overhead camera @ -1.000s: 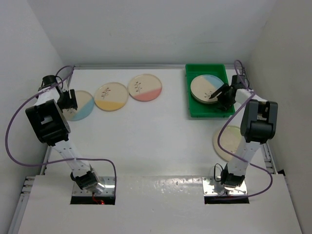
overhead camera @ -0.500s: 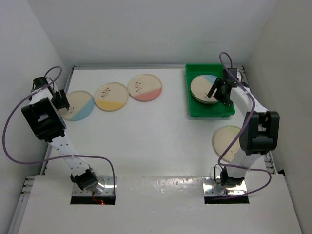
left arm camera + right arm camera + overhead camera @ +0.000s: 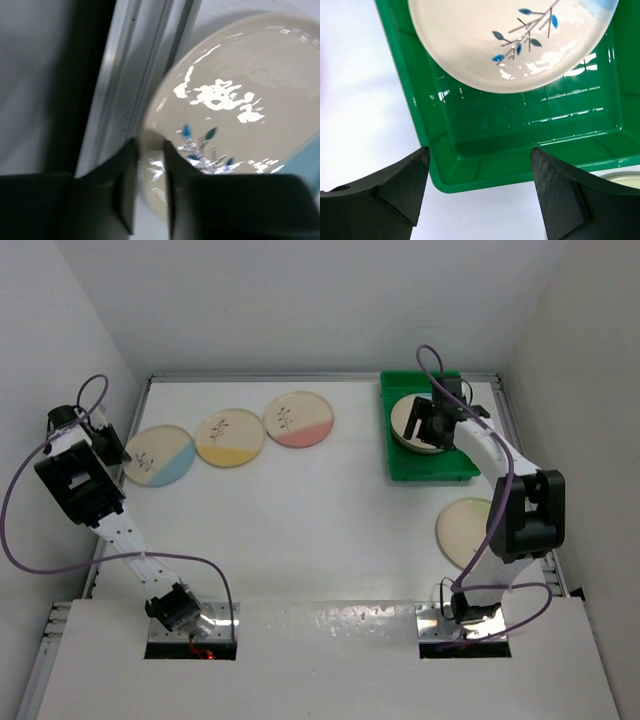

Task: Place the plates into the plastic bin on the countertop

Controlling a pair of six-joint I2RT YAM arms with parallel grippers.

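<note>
- Your left tool (image 3: pixel 149 150) is at the far left edge of the glossy white desk (image 3: pixel 300 510). Its jaws are narrow and pinch the rim of the round cream plate with the blue segment (image 3: pixel 235 75).
- That plate lies on the desk just beside the grey metal edge rail (image 3: pixel 145 60). Glare washes out most of its sprig drawing in the wrist view.
- To the right of it, in a row along the far side, lie the round cream plate with the yellow segment (image 3: pixel 229 437) and the round cream plate with the pink segment (image 3: pixel 298 419). Each lies just beside the next.
- Your right tool (image 3: pixel 480 200) hangs over the shallow bright green plastic bin (image 3: pixel 520 135). Its jaws are wide and nothing is between them.
- The bin stands at the far right of the desk.
- Inside it, toward the far end, lies the cream plate with a blue-leaved sprig (image 3: pixel 485 40). You cannot tell how many plates lie under it.
- One pale cream plate (image 3: pixel 462 530) lies on the desk near the bin, partly hidden by the right arm. Its segment colour is not visible.
</note>
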